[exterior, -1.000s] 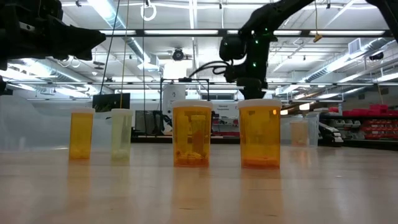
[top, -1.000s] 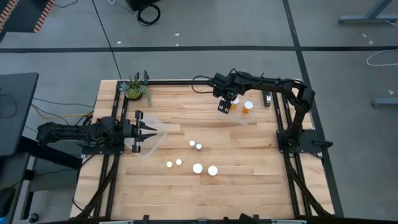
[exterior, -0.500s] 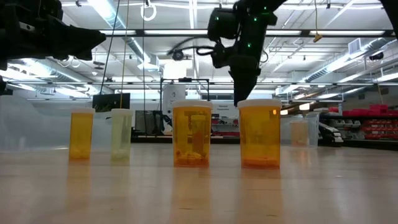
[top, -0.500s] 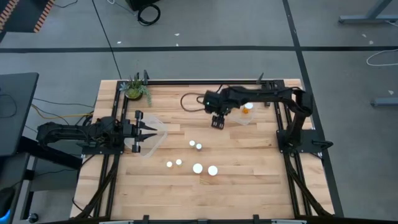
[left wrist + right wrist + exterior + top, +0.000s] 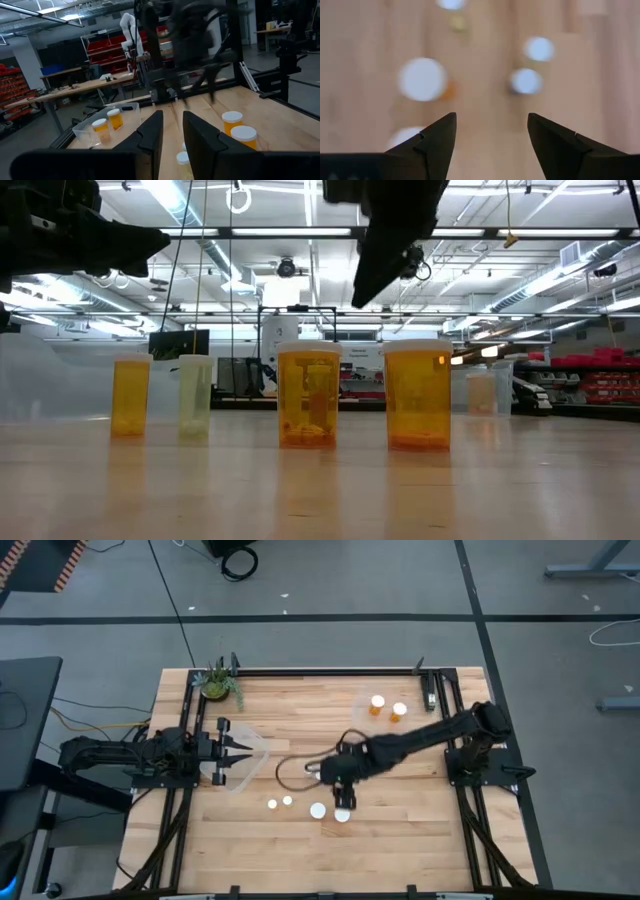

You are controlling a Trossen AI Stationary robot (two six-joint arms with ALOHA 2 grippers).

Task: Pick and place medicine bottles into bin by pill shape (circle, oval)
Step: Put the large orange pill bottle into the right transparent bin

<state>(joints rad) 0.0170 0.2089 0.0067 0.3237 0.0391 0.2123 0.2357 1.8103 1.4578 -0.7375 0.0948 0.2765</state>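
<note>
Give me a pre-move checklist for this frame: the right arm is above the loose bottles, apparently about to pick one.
1. Right pincer open and empty: ok; the wrist view shows only wood between its fingers.
2. Pincer lined up on one white-capped orange medicine bottle: cannot tell; several caps lie close below it.
3. Remaining bottles upright on the wooden table: ok in the low view.
4. Clear plastic bin by the right arm reachable, holding two bottles: ok.
5. Left pincer parked at the other clear bin, away from the bottles: ok.

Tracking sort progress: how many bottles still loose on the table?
6 visible: four small bottles, two larger bottles by the right pincer. Its arm may hide more.
</note>
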